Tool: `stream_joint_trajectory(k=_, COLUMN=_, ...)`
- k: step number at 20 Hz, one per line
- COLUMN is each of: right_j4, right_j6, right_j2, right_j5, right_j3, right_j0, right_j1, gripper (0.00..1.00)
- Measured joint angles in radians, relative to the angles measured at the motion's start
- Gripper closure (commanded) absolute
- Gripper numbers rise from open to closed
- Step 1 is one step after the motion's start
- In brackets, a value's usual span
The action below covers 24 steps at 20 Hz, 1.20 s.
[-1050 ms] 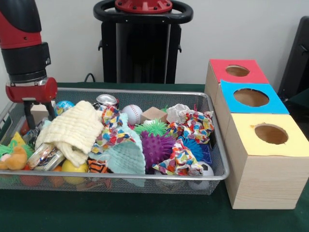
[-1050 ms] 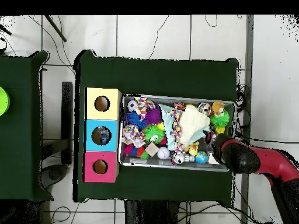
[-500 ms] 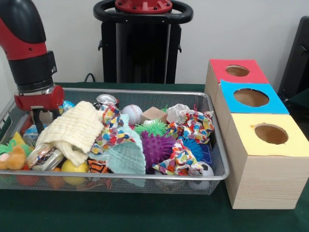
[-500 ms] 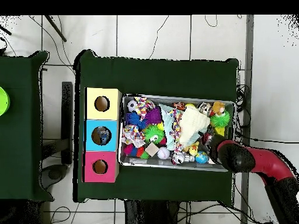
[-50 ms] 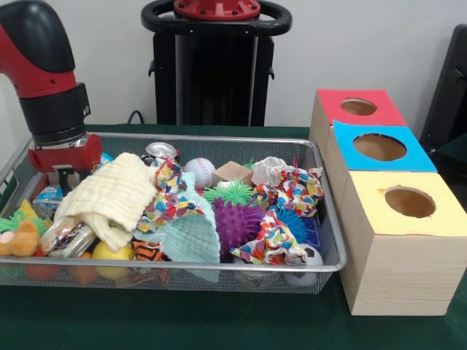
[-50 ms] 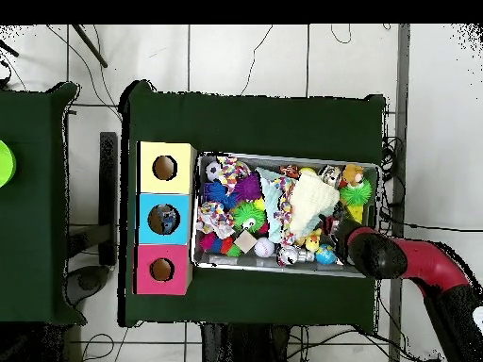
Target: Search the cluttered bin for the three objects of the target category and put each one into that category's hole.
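On the green table the bin [image 5: 321,219] is still heaped with toys and cloths, the three holed boxes [image 5: 379,149] at frame right look unfilled apart from something in the blue hole, and the gripper [image 5: 64,175] sits low at the bin's left end, its opening impossible to tell.

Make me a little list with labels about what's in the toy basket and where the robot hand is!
bin: silver wire mesh bin on the green table, full of toys
on top: cream knitted cloth, at the same end as the gripper
middle: purple spiky ball beside a green spiky ball
far side: white baseball
gripper: red and black gripper, low at one end of the bin, tips hidden behind the cloth
boxes: wooden boxes with red top, blue top, yellow top, each with a round hole
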Motion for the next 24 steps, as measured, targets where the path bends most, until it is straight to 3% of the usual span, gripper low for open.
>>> stream_joint_trajectory(k=12, right_j4=-0.003, right_j6=0.0, right_j2=-0.002, right_j5=0.0, right_j3=0.009, right_j0=0.013, right_j1=-0.02, gripper=1.0)
stream_joint_trajectory(k=18, right_j4=-0.005, right_j6=0.0, right_j2=-0.013, right_j5=-0.004, right_j3=0.008, right_j0=0.101, right_j1=-0.016, gripper=1.0)
stream_joint_trajectory(k=24, right_j4=-0.008, right_j6=0.0, right_j2=-0.077, right_j5=-0.011, right_j3=-0.026, right_j0=0.269, right_j1=-0.031, gripper=1.0)
